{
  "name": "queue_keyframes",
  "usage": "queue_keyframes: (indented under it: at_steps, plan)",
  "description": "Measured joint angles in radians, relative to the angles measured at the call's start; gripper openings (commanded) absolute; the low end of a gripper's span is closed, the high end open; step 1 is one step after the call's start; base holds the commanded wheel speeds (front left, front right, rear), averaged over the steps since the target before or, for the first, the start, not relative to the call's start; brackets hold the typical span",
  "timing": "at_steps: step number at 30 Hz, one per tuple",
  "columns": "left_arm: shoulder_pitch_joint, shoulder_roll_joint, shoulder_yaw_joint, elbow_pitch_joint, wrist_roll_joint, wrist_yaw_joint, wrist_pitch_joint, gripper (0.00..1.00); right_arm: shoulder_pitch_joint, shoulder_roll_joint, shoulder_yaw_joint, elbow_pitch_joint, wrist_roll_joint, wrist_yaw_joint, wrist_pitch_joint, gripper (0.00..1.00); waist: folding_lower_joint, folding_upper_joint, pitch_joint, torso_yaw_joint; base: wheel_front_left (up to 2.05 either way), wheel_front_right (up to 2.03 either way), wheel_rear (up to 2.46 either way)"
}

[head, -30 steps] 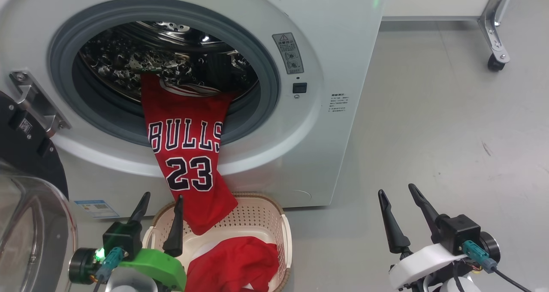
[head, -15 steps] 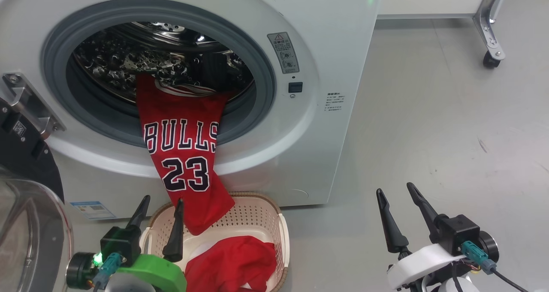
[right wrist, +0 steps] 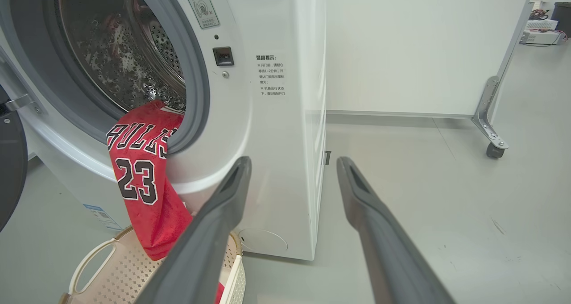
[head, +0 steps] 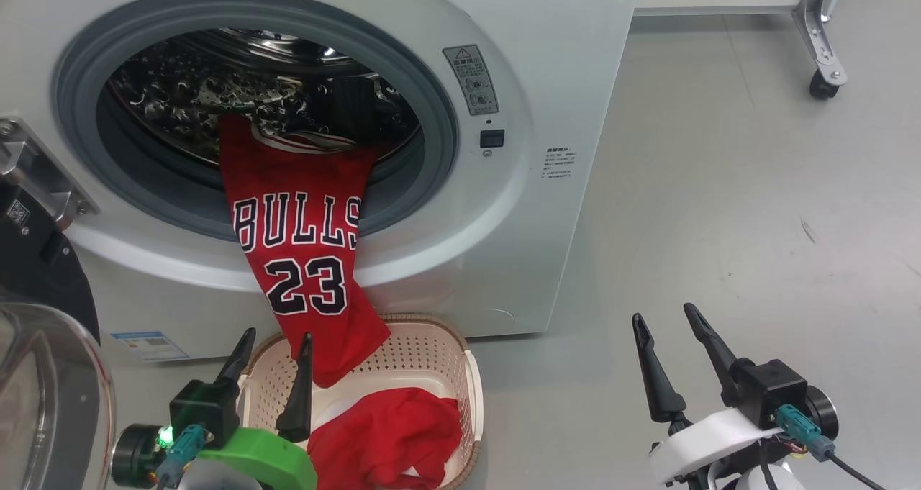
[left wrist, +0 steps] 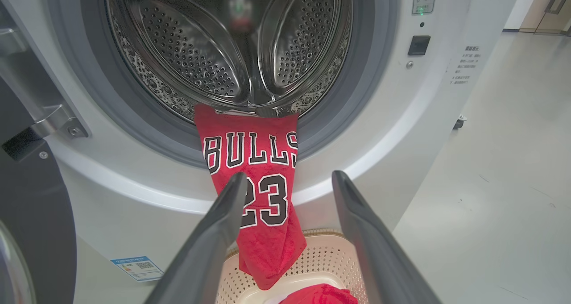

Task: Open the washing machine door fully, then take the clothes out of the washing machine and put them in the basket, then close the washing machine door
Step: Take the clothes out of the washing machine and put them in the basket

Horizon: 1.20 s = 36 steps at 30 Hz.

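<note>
2 red garments: the jersey hangs out of the drum; a crumpled red bundle lies in the basket.
Jersey, position: the collar end is caught on the drum lip and the body drapes over the grey seal. The hem dips inside the basket, so it is neither fully in nor fully out.
Basket, placement: it sits against the washing machine front, directly below the opening, likely so pulled cloth drops straight in.
Washing machine door: it is swung out to the robot's left, clear of the opening and of both arms.
Left gripper: the jaws are wide and hold nothing. It sits low at the basket's left end with the fingers aimed up at the jersey; in the left wrist view the "23" sits between them.
Right gripper: the jaws are wide and empty. It is over bare floor, well apart from the machine, judged parked out of the way.
Step in hand (judgement): finish the jersey transfer with the left arm; closing the door is pending.
Risk (judgement): the collar could snag on the seal.
</note>
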Motion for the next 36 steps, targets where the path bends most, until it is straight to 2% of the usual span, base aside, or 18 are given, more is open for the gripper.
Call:
queue_keyframes:
  at_steps: [9, 16, 28, 36]
  plan:
    - [0.001, -0.003, -0.005, -0.013, -0.003, 0.0, 0.048, 1.0, -0.002, -0.001, 0.006, -0.03, 0.0, 0.0, 0.002, 1.0, 0.0, 0.0, 0.038, -0.003, 0.0, 0.0, 0.0]
    - [-0.014, -0.019, -0.005, 0.04, -0.022, 0.001, 0.082, 1.0, -0.03, -0.008, 0.014, -0.061, -0.001, 0.002, 0.007, 1.0, 0.0, 0.0, 0.098, -0.009, 0.0, 0.0, 0.0]
    - [-0.229, -0.045, -0.005, 0.185, -0.039, -0.001, 0.15, 1.0, -0.121, -0.017, 0.027, -0.098, -0.003, 0.027, 0.014, 1.0, 0.0, 0.0, 0.235, -0.032, 0.0, 0.0, 0.0]
    - [-0.349, -0.047, 0.025, 0.313, -0.049, -0.001, 0.194, 1.0, -0.166, -0.012, 0.041, -0.093, -0.003, 0.043, 0.014, 1.0, 0.0, 0.0, 0.308, -0.078, 0.0, 0.0, 0.0]
